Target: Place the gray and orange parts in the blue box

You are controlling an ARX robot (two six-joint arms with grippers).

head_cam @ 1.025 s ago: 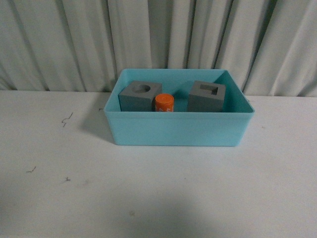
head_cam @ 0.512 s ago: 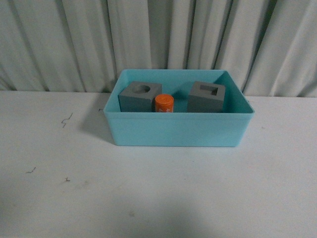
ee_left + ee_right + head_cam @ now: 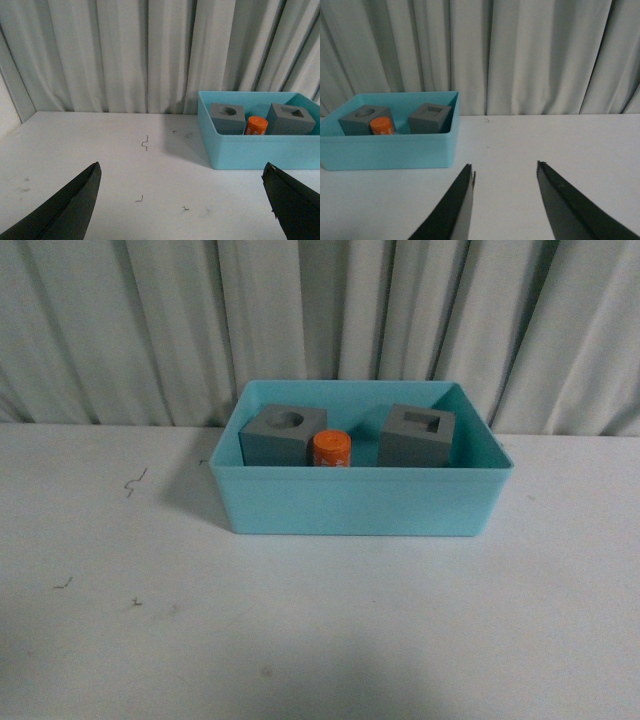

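Wrist views: both claws apparently empty.

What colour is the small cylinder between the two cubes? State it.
Orange cylinder, clearest in the front view.

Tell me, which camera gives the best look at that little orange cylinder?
The front view: the orange cylinder sits near centre, facing the camera, between the two gray cubes in the blue box. The left wrist view shows it off to the side; the right wrist view shows it off to the other side. The box wall hides its base everywhere.
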